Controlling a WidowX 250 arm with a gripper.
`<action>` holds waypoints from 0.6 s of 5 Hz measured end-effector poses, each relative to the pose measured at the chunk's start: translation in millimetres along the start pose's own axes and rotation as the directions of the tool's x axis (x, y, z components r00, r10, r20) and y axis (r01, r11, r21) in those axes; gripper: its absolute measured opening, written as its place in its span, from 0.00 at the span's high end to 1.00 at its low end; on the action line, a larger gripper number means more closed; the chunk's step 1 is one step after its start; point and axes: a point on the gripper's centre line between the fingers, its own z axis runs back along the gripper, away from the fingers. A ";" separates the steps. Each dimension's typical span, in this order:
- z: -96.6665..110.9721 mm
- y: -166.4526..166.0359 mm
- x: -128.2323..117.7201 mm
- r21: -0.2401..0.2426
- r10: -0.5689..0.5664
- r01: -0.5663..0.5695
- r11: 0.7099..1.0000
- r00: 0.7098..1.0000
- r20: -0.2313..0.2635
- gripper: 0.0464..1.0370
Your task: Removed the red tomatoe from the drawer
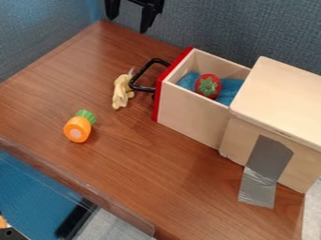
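The tool (128,23) hangs at the view's top edge, fingers apart; the red tomato (207,86) lies in the open drawer (188,115).

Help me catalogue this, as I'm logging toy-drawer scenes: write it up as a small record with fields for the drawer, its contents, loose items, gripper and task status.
drawer: pulled open, red front, black handle
contents: red tomato with a green top, on blue cloth
cabinet: pale wood, grey tape down its side
loose items: orange carrot; cream-coloured toy by the handle
gripper: open, at the top edge, holding nothing
task status: tomato not yet removed
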 end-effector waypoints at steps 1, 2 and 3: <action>-17.7 -5.1 -3.8 -0.010 -0.009 0.008 1.000 0.999 -0.048 0.04; -4.8 -46.9 2.5 -0.056 -0.102 0.101 0.993 0.994 -0.026 0.04; 22.6 -106.0 8.0 -0.078 -0.247 0.249 0.965 0.968 0.033 0.04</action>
